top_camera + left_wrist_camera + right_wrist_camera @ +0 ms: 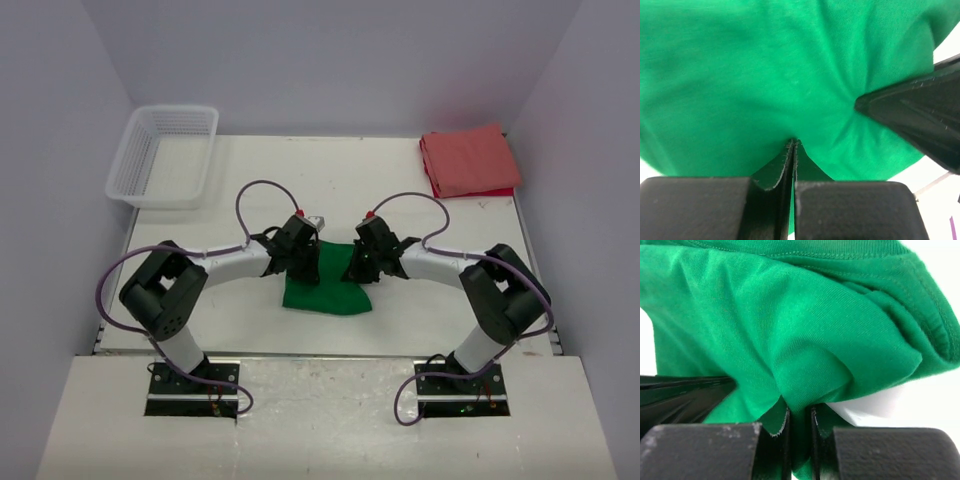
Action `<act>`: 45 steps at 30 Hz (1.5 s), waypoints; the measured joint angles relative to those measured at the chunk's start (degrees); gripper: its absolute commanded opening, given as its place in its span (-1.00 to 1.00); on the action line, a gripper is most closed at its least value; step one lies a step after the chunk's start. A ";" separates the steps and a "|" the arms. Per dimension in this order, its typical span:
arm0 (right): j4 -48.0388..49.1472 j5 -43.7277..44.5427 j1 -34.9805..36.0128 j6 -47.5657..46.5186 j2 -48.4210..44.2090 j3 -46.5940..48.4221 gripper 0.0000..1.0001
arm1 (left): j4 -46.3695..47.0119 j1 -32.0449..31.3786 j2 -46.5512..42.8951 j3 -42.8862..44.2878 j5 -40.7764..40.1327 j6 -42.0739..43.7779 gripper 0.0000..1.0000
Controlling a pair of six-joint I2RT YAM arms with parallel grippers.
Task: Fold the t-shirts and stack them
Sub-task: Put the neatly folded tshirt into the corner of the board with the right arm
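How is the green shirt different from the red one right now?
The green t-shirt lies between the arms, pinched by the right gripper; the red t-shirt sits untouched, far right. The green is puckered; the red is folded flat. Both are plain cloth.

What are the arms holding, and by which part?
The green t-shirt: jaws of the left gripper are shut on nothing, those of the right gripper pinch a fold on its right.
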 measured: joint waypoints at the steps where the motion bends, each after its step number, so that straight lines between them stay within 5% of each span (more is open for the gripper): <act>1: -2.05 1.14 0.22 -1.22 0.13 1.31 -1.00 | -0.11 -0.11 -0.55 -0.04 -0.81 0.26 -1.00; 15: -29.27 20.31 0.11 -20.22 5.64 31.23 -1.00 | -3.02 -0.13 -10.97 2.03 -5.42 2.10 -1.00; 27: -39.58 38.56 -7.32 -30.14 16.48 48.57 -1.00 | -3.39 -0.13 -13.55 -0.55 -3.08 2.49 -1.00; 45: -22.21 53.44 -20.26 -65.59 33.09 74.69 -1.00 | 0.83 -0.13 -13.49 -7.32 4.20 3.17 -1.00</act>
